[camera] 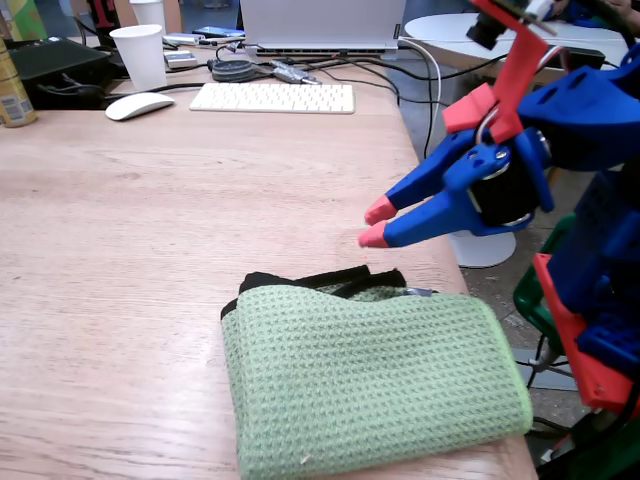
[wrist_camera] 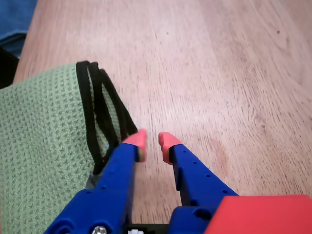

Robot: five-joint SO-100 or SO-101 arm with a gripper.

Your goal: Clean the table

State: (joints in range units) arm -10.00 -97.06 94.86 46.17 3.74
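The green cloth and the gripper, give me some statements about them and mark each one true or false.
1. The green cloth lies folded on the table. True.
2. The gripper is clamped on the cloth. False: in the fixed view it hangs above the cloth with nothing in the jaws.
3. The jaws have pink tips with a small gap between them. True, as the wrist view shows.
4. The cloth's edging is white. False: its edging is black.
5. The paper cup stands on the cloth. False: it stands at the far end of the table, near the mouse.
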